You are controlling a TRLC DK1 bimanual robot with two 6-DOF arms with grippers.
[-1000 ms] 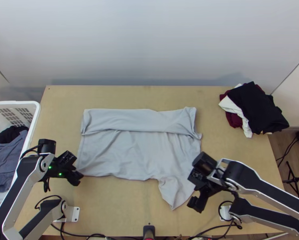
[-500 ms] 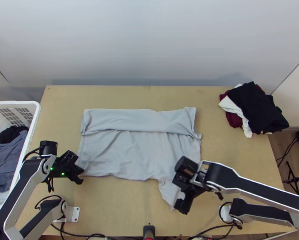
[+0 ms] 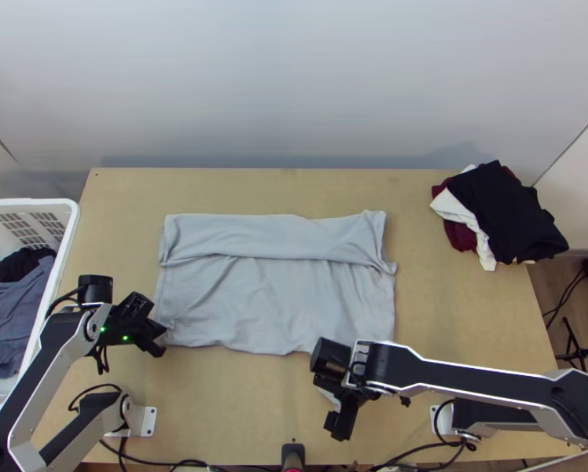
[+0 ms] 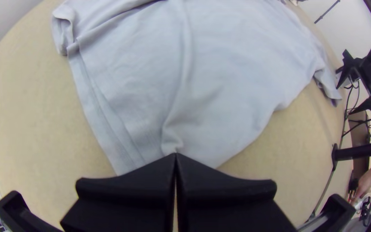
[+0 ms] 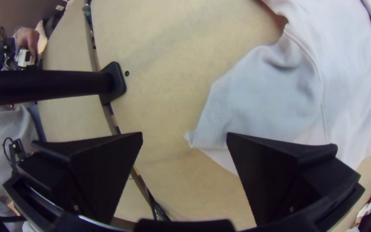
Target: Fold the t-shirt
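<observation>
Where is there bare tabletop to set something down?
Bare table lies between the t-shirt and the far edge, between the t-shirt and clothes pile, and nearer, between the left arm's base and right hand. It is crowded around that hand by the sleeve, and where the left hand sits between basket and t-shirt.

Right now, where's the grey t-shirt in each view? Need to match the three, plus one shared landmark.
Top view: t-shirt, centre and slightly left, far side folded over.
Left wrist view: t-shirt, across the upper middle, down to the picture's lower centre.
Right wrist view: t-shirt, upper right.
Shared landmark: black post base at the table's near edge; right side in left wrist view, left of centre in right wrist view.
</observation>
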